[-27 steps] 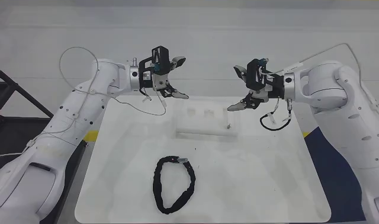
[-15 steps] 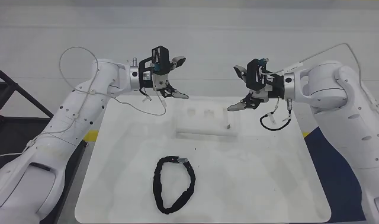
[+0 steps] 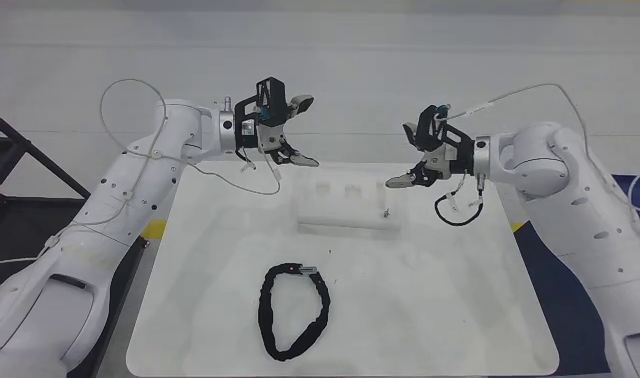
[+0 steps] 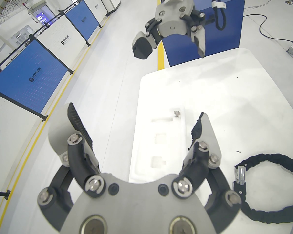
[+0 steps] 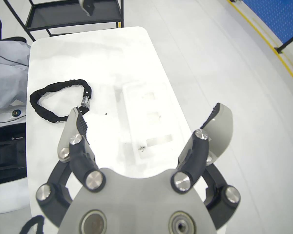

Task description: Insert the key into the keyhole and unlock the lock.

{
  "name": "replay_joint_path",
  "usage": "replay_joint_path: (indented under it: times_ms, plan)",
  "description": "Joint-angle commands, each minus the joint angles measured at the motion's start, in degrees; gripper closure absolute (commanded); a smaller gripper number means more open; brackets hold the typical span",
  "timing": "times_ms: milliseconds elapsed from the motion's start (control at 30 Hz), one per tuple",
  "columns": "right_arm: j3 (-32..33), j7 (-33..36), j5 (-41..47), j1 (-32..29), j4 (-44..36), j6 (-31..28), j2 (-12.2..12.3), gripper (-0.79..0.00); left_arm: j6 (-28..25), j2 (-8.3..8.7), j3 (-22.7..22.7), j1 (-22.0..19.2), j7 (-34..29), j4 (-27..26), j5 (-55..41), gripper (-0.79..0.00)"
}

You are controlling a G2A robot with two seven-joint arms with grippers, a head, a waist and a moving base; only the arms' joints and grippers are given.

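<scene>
1. White table (image 3: 450, 308), set on a pale workshop floor, is recorded as the work surface.
2. One key (image 3: 386, 214) is noted. It stands upright in a white foam block (image 3: 345, 210), at the end nearer the right arm, and is touched by neither gripper.
3. One black chain lock (image 3: 293, 311) is noted. It lies looped on the table on the robot's side of the block and well apart from it, with its metal cylinder end (image 4: 240, 175) closed into the loop.
4. One foam block is counted, with three recesses visible in its top face.
5. Two grippers are counted. The left gripper (image 3: 307, 132) is held above the table's far edge, fingers spread wide and nothing grasped.
6. The right gripper (image 3: 400, 155) hangs above and just beyond the key's end of the block, likewise spread and holding nothing.
7. Progress is judged to be at the outset: no step is completed.
8. Outstanding items: the key is to be picked up, the lock steadied, the key inserted and turned.
</scene>
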Motion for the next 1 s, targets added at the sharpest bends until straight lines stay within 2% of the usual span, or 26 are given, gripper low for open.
replay_joint_path:
  times_ms: [0,500,800,967]
  plan:
    - [-1.3,-0.1,1.6,0.2,3.3,2.2,-0.6,-0.785,0.0,0.0,0.0,0.0,0.0,0.0,0.0,-0.785]
    - [-13.4,7.3,19.7,4.5,24.9,25.2,-9.0,-0.785,0.0,0.0,0.0,0.0,0.0,0.0,0.0,-0.785]
    - [-18.4,9.6,20.4,5.8,31.6,33.4,-13.8,-0.785,0.0,0.0,0.0,0.0,0.0,0.0,0.0,-0.785]
    - [-18.6,9.7,20.5,6.0,32.0,33.5,-14.1,-0.785,0.0,0.0,0.0,0.0,0.0,0.0,0.0,-0.785]
